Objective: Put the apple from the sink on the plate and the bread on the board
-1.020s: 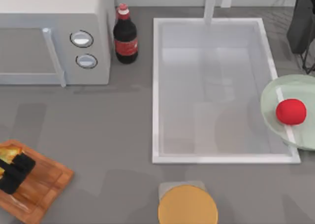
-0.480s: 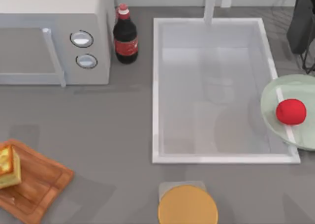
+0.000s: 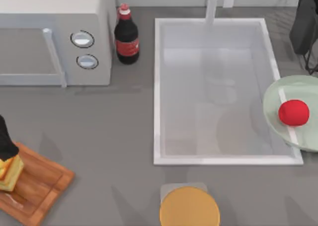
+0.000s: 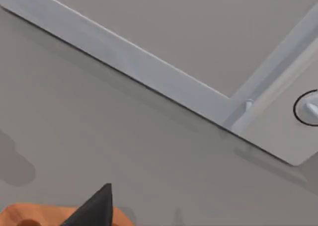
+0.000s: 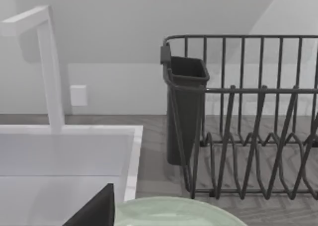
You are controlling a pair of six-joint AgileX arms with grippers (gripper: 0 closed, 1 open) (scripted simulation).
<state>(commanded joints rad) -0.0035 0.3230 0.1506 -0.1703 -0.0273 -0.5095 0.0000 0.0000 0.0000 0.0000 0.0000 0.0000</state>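
The red apple (image 3: 293, 112) lies on the pale green plate (image 3: 276, 94) at the right of the sink (image 3: 157, 92), whose basin holds nothing. The golden bread (image 3: 11, 172) stands on the wooden board (image 3: 42, 184) at the front left. My left gripper (image 3: 4, 136) is a dark shape at the table's left edge, just behind the bread and apart from it. One of its fingertips (image 4: 94, 210) shows above the board's edge (image 4: 30, 213), with nothing against its inner face. A right-gripper fingertip (image 5: 97, 211) hangs above the plate's rim (image 5: 174, 208), holding nothing.
A microwave (image 3: 54, 37) fills the back left, with a cola bottle (image 3: 126, 35) beside it. An orange-yellow disc (image 3: 190, 206) sits at the front middle. A dark dish rack (image 5: 248, 116) with a cutlery holder (image 5: 186, 107) stands at the back right, beside the faucet (image 5: 49, 72).
A second ago my left gripper was shut on the bread over the board. It let go and went out of view, then came back at the left edge. The apple stayed put.
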